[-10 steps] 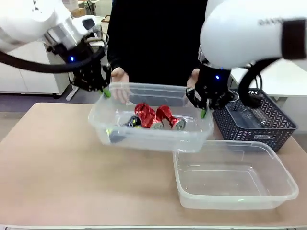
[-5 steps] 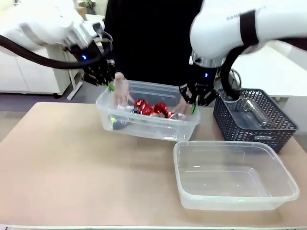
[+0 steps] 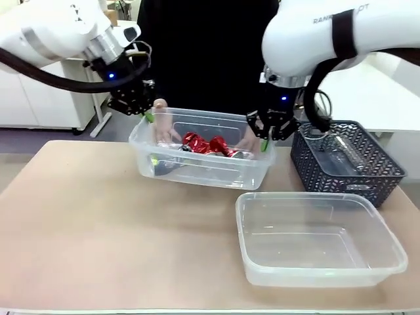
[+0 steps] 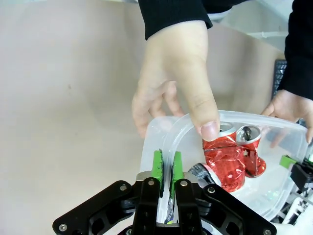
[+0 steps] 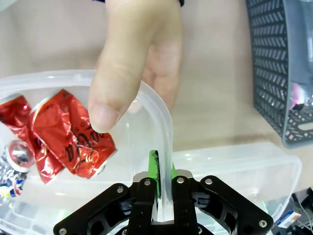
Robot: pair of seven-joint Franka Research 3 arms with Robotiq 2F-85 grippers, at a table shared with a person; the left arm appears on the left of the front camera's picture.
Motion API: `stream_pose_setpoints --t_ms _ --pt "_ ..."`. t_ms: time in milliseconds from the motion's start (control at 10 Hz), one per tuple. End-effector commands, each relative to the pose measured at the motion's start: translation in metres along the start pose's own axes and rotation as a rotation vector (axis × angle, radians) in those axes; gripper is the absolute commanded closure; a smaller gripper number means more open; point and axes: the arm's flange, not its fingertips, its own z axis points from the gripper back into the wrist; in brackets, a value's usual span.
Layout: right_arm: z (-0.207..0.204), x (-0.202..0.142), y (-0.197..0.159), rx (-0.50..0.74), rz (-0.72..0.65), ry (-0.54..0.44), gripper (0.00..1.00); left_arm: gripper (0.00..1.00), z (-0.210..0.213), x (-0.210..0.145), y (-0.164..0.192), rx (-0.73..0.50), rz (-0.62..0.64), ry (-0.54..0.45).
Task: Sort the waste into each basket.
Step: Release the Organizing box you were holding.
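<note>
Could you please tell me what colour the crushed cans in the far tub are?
Shiny red; the crushed cans show best in the right wrist view.

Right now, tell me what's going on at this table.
Both arms have hold of one clear tub: the left gripper is shut on its rim at one end, the right gripper at the other. The person's hands grip the same tub from the far side. Crushed red cans lie inside. A second tub sits nearer.

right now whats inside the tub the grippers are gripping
Two crushed red cans and a small printed can lie in the tub. A person's hands on the rim cover part of its floor, so more may be hidden.
</note>
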Motion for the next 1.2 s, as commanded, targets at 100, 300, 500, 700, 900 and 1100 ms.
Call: stream_pose_setpoints --t_ms 100,300,500,700,900,1100 --pt "-0.001 -0.007 0.005 -0.006 -0.012 0.008 0.96 0.92 0.003 -0.002 -0.005 -0.017 0.006 -0.016" --pt "-0.001 -0.007 0.005 -0.006 -0.012 0.008 0.96 0.92 0.003 -0.002 -0.005 -0.017 0.006 -0.016" --pt "-0.006 -0.007 -0.031 0.052 -0.062 -0.036 0.6 0.32 -0.002 -0.002 0.001 -0.084 -0.041 0.066" --pt "0.003 -0.019 -0.069 0.173 -0.159 -0.093 0.01 0.0 0.005 -0.011 -0.007 -0.068 -0.074 0.018" --pt "0.021 -0.03 -0.099 0.291 -0.135 -0.058 0.0 0.0 0.024 -0.032 -0.001 -0.052 -0.065 -0.053" --pt "0.034 -0.041 -0.122 0.441 -0.076 -0.055 0.0 0.0 0.046 -0.057 0.002 -0.046 -0.07 -0.12"
